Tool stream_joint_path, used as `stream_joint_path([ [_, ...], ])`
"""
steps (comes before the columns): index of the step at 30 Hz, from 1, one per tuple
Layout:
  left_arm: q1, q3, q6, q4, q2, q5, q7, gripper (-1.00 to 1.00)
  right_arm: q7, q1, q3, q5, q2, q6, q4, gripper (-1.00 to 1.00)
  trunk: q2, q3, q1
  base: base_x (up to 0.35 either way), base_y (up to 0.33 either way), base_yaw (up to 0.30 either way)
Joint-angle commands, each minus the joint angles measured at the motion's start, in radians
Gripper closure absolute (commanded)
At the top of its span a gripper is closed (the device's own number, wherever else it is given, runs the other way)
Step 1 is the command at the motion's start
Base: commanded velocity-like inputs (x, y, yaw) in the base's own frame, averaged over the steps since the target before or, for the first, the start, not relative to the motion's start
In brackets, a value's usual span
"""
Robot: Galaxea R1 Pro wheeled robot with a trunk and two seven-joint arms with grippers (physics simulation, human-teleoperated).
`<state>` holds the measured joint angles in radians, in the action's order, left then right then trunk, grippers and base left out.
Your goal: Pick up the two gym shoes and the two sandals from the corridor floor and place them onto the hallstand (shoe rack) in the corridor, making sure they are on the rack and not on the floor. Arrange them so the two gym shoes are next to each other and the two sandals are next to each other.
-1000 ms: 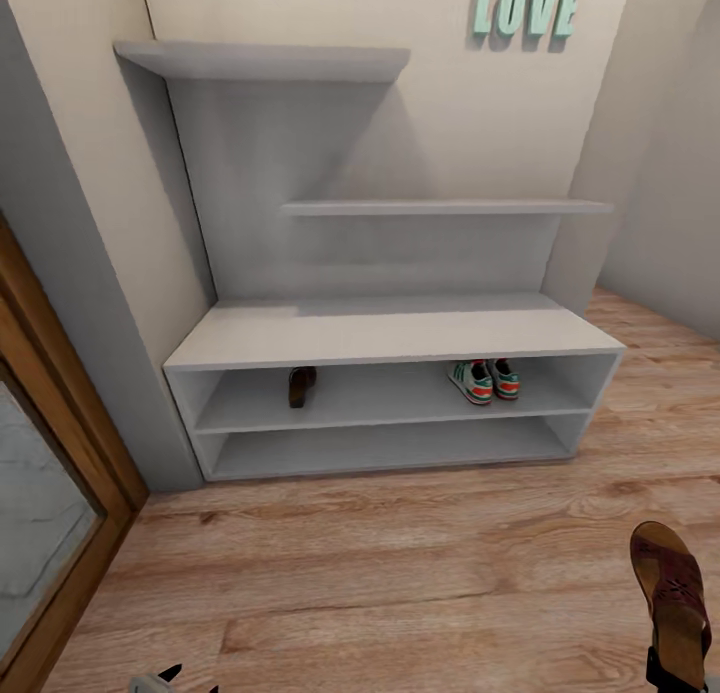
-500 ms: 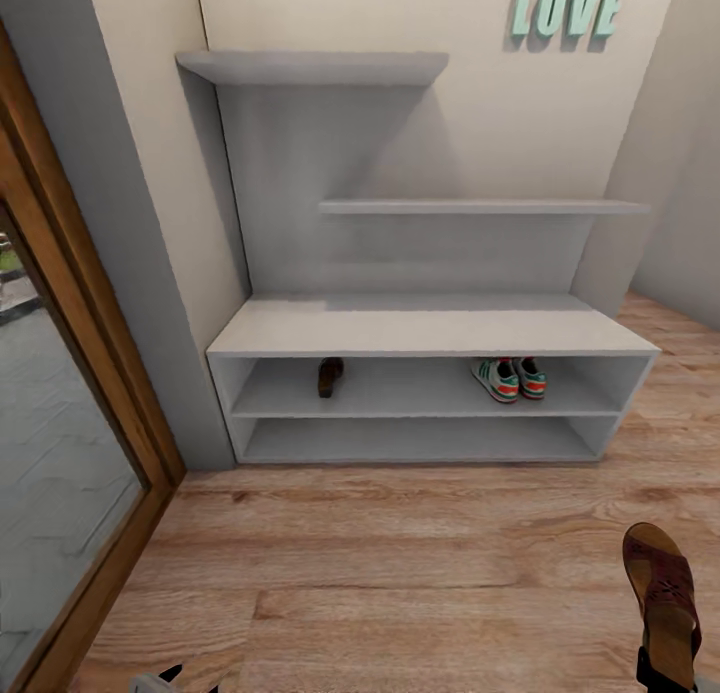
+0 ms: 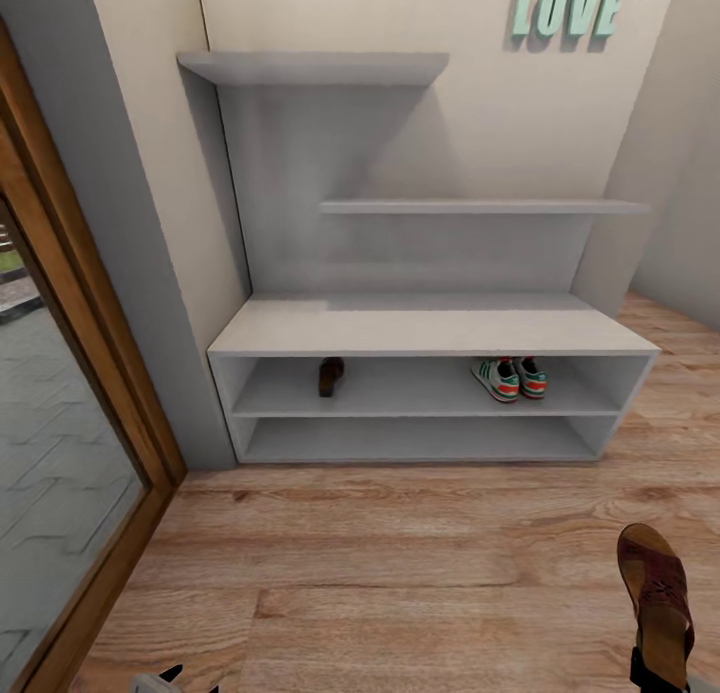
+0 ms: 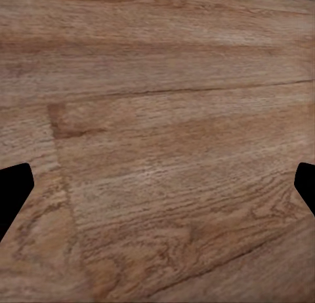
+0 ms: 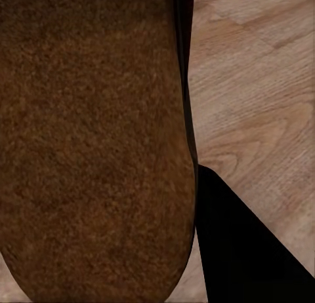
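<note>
Head view: right gripper (image 3: 655, 665) clamped on one sandal (image 3: 656, 603), toe pointing ahead toward the hallstand (image 3: 430, 333), carried clear of the corridor floor (image 3: 400, 573), presumably to join its mate (image 3: 331, 375) on the upper low shelf, far ahead and left of the gripper. Gym shoes (image 3: 510, 379) sit paired on that shelf. Right wrist view gives the sandal's suede footbed close up; left wrist view shows the left gripper's (image 4: 157, 185) fingertips spread wide, nothing between them.

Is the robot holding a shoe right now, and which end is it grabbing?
Yes. The right gripper holds one brown sandal by its heel end, toe pointing away toward the rack. The left gripper holds nothing; its jaws stand open over the floor.
</note>
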<state>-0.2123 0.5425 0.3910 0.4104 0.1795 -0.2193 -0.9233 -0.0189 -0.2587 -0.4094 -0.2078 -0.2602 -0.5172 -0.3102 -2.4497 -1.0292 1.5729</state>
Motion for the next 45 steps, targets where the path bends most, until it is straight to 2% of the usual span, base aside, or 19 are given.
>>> stream_joint_path([
  [1, -0.001, 0.008, 0.005, 0.0, -0.002, -0.01, -0.005, -1.0, 0.0, -0.001, 0.001, -0.008, 0.003, -0.003, 0.001, 1.0, 0.0, -0.001, 0.0, 0.0, 0.0, -0.049],
  [6, -0.001, -0.001, 0.01, -0.002, -0.007, -0.014, -0.017, -1.0, 0.0, -0.001, 0.001, -0.008, 0.008, -0.003, 0.0, 1.0, 0.0, -0.001, 0.0, 0.0, 0.0, -0.019],
  [7, -0.001, -0.004, 0.012, -0.003, -0.012, -0.017, -0.07, -1.0, 0.001, -0.001, 0.001, -0.006, 0.008, -0.003, 0.001, 1.0, 0.0, -0.001, 0.0, 0.0, 0.0, -0.003],
  [13, -0.001, 0.001, 0.009, 0.0, -0.016, -0.015, -0.169, -1.0, 0.003, -0.001, 0.003, 0.007, 0.009, -0.004, 0.003, 1.0, 0.0, -0.001, 0.0, 0.0, 0.0, -0.001],
  [16, -0.005, 0.004, 0.002, 0.004, -0.013, -0.012, -0.211, -1.0, 0.003, -0.001, 0.014, 0.054, 0.011, -0.002, 0.003, 1.0, 0.0, -0.001, 0.0, 0.0, 0.0, 0.0],
  [19, -0.011, 0.006, -0.004, 0.003, -0.01, -0.011, -0.227, -1.0, 0.002, -0.001, 0.052, 0.142, 0.021, 0.006, -0.001, 1.0, 0.0, -0.001, 0.0, 0.0, 0.0, 0.0],
  [20, -0.013, 0.006, -0.006, 0.001, -0.009, -0.012, -0.23, -1.0, 0.0, -0.001, 0.074, 0.19, 0.032, 0.013, -0.004, 1.0, 0.0, -0.001, 0.0, 0.0, 0.0, 0.0],
  [22, -0.015, 0.006, -0.007, 0.0, -0.008, -0.012, -0.233, -1.0, -0.001, -0.001, 0.091, 0.235, 0.048, 0.025, -0.006, 1.0, 0.0, -0.001, 0.0, 0.0, 0.0, 0.0],
  [23, -0.017, 0.005, -0.008, 0.002, -0.007, -0.013, -0.237, -1.0, -0.002, -0.002, 0.102, 0.275, 0.067, 0.045, -0.01, 1.0, 0.0, -0.001, 0.0, 0.0, 0.0, 0.0],
  [25, -0.018, 0.004, -0.009, 0.005, -0.006, -0.015, -0.239, -1.0, -0.002, -0.003, 0.11, 0.31, 0.09, 0.076, -0.014, 1.0, 0.0, -0.001, 0.0, 0.0, 0.0, 0.0],
  [29, -0.018, -0.001, -0.018, 0.009, -0.012, -0.021, -0.241, -1.0, -0.002, -0.023, 0.12, 0.386, 0.161, 0.231, -0.056, 1.0, 0.0, -0.001, 0.0, 0.0, 0.0, 0.0],
  [31, -0.019, -0.002, -0.026, 0.01, -0.014, -0.026, -0.24, -1.0, -0.001, -0.034, 0.122, 0.404, 0.187, 0.296, -0.087, 1.0, 0.0, -0.001, 0.0, 0.0, 0.0, 0.0],
  [32, -0.02, -0.003, -0.035, 0.011, -0.014, -0.031, -0.241, -1.0, 0.0, -0.044, 0.123, 0.419, 0.212, 0.364, -0.122, 1.0, 0.0, -0.001, 0.0, 0.0, 0.0, 0.0],
  [37, -0.024, -0.004, -0.062, 0.012, -0.009, -0.048, -0.243, -1.0, 0.001, -0.085, 0.137, 0.442, 0.29, 0.572, -0.229, 1.0, 0.0, -0.001, 0.0, 0.0, 0.0, 0.0],
  [38, -0.024, -0.005, -0.066, 0.012, -0.007, -0.054, -0.243, -1.0, -0.001, -0.107, 0.152, 0.445, 0.321, 0.636, -0.256, 1.0, 0.0, -0.001, 0.0, 0.0, 0.0, 0.0],
  [40, -0.025, -0.007, -0.069, 0.012, -0.005, -0.064, -0.243, -1.0, -0.003, -0.134, 0.176, 0.447, 0.352, 0.695, -0.275, 1.0, 0.0, -0.001, 0.0, 0.0, 0.0, 0.0],
  [41, -0.025, -0.015, -0.074, 0.012, -0.003, -0.099, -0.243, -1.0, -0.012, -0.203, 0.248, 0.451, 0.412, 0.796, -0.293, 1.0, 0.0, -0.001, 0.0, 0.0, 0.0, 0.0],
  [42, -0.025, -0.018, -0.076, 0.012, -0.002, -0.119, -0.243, -1.0, -0.027, -0.241, 0.29, 0.451, 0.435, 0.839, -0.297, 1.0, 0.0, -0.001, 0.0, 0.0, 0.0, 0.0],
  [45, -0.025, -0.022, -0.08, 0.012, 0.001, -0.149, -0.244, -1.0, -0.094, -0.323, 0.372, 0.447, 0.435, 0.912, -0.302, 1.0, 0.0, -0.001, 0.0, 0.0, 0.0, 0.0],
])
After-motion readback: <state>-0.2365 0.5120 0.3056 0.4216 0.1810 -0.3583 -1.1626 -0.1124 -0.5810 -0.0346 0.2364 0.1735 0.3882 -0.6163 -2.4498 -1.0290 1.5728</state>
